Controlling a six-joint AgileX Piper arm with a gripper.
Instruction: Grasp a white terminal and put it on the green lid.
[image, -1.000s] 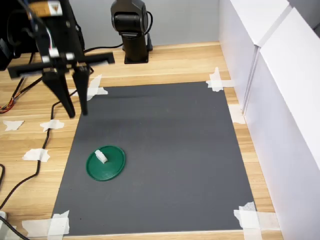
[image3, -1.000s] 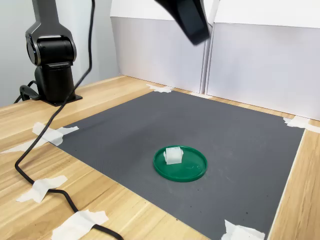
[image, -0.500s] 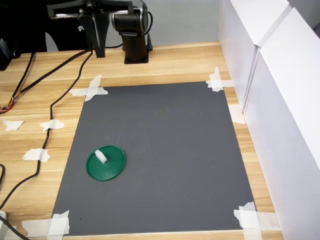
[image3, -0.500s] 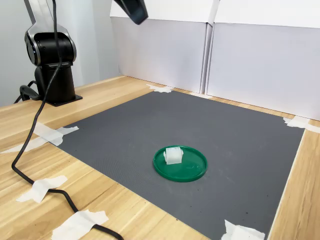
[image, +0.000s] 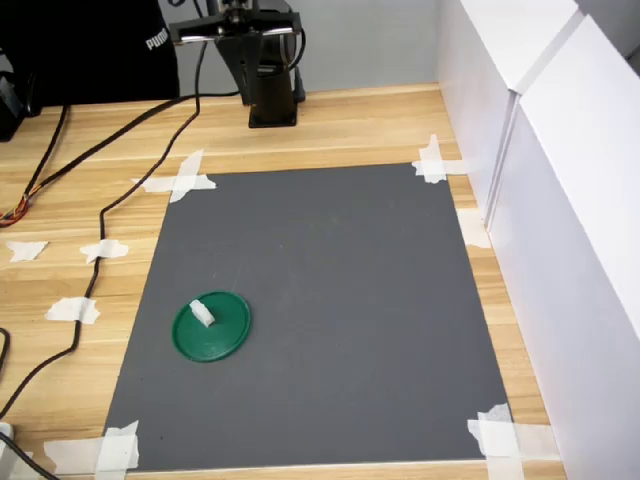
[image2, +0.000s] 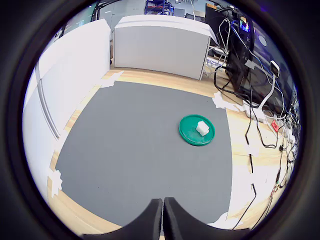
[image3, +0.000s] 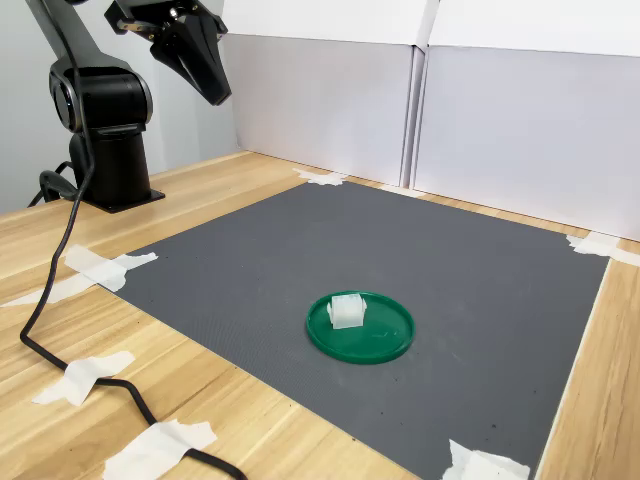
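Observation:
The white terminal (image: 202, 313) rests on the green lid (image: 222, 335), off-centre toward the rim, at the near left of the grey mat in the first exterior view. Both exterior views show it, as a small white block (image3: 347, 311) on the green lid (image3: 380, 338). In the wrist view the white terminal (image2: 202, 128) on the green lid (image2: 190, 135) lies far ahead. My gripper (image3: 220, 97) hangs high beside the arm's base, well away from the lid. Its fingers (image2: 154, 220) press together, shut with nothing held.
A grey mat (image: 330, 300) is taped to the wooden table with white tape pieces (image: 178, 180). White panels (image: 540, 200) wall the first exterior view's right. The black arm base (image: 270, 95) stands at the back. A black cable (image: 90, 290) trails along the left. A person's black trousers show behind.
The gripper has sunk a little from above the mat's far-left corner and drawn back toward the arm's base. The white terminal and the green lid have not moved.

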